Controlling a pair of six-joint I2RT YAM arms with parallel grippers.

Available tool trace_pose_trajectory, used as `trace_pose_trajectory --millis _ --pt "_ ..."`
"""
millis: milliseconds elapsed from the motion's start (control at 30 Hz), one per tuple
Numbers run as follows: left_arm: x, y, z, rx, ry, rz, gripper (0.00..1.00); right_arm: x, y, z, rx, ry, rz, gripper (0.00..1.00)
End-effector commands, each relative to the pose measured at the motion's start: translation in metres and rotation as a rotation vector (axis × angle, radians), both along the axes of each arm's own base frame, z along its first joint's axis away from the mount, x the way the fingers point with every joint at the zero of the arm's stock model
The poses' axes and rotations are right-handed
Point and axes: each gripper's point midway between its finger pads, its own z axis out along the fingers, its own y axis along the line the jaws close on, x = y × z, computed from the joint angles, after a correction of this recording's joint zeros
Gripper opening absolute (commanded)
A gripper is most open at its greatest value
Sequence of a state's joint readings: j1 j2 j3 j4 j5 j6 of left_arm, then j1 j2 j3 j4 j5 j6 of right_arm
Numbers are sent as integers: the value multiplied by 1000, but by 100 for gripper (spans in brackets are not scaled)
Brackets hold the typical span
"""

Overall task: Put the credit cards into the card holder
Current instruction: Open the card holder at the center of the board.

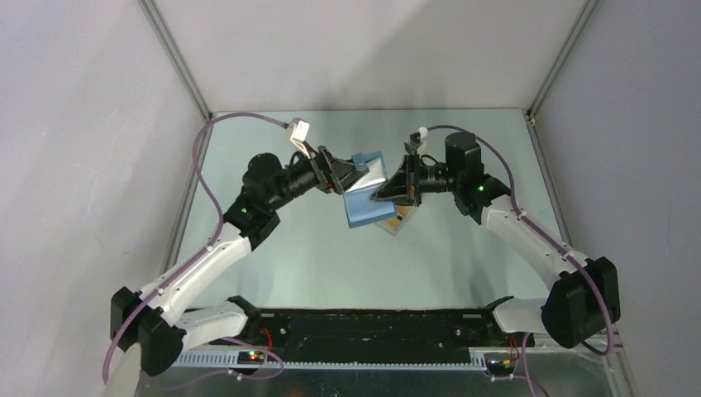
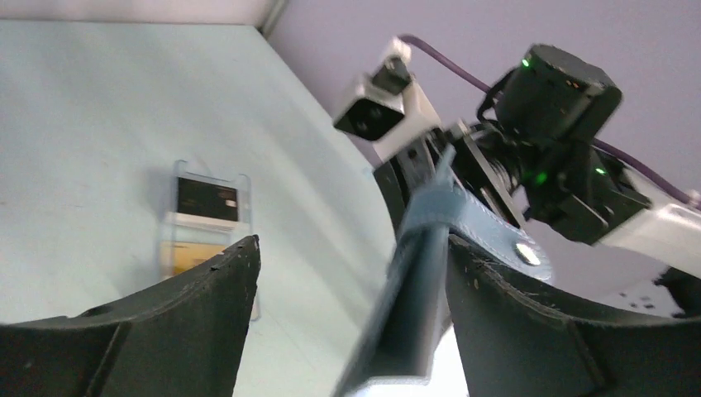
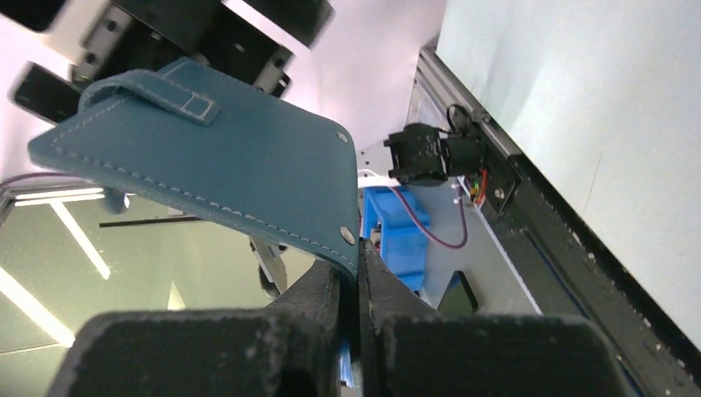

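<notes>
The blue card holder [image 1: 364,203] hangs in the air over the middle of the table, between both arms. My right gripper [image 1: 387,193] is shut on its lower corner by the snap, and in the right wrist view the holder [image 3: 223,165] fans out above the jaws [image 3: 357,265]. My left gripper [image 2: 351,244] stands open around the other flap [image 2: 417,289], which rests against the right finger [image 2: 512,322] only. The left finger [image 2: 207,306] is well clear of it. A black credit card [image 2: 207,198] and a yellow-orange one [image 2: 190,256] lie in a clear tray on the table.
The clear plastic tray [image 1: 398,222] sits on the table right under the held holder. Metal frame rails [image 1: 178,223] border the pale green table left and right. A black rail [image 1: 372,322] with the arm bases runs along the near edge.
</notes>
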State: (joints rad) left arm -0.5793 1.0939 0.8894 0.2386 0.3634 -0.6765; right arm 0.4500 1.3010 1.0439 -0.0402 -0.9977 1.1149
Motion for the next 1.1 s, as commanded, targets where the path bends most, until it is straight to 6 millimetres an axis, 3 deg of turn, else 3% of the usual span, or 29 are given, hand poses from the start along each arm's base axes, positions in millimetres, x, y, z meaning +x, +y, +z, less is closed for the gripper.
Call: trace_pose_trajectory --millis 0,167,233,333,433,500,600,667,900,1067 --pt "28 15 -12 131 -23 101 84 -21 -5 -6 -47 32 46 0" --pt "38 15 -35 138 67 61 79 -18 -3 -19 -72 65 56 0" --pt "47 25 -48 123 132 78 74 -13 -1 -21 -61 84 64 0" --pt "49 31 -63 117 193 49 48 -7 1 -25 -47 114 78 0" --pt "54 42 -71 110 225 46 45 -2 3 -25 -35 122 81 0" --pt "56 52 -71 102 229 80 48 1 2 -26 -34 123 73 0" --pt "54 70 -75 94 261 152 71 7 -1 -27 -43 117 37 0" --pt "47 79 -77 96 281 195 79 14 -3 -27 -45 119 7 0" --pt "-1 78 -76 -94 401 157 84 34 -11 -26 -35 122 -65 0" --pt "-18 69 -53 -249 382 117 91 36 -11 -23 -30 112 -80 0"
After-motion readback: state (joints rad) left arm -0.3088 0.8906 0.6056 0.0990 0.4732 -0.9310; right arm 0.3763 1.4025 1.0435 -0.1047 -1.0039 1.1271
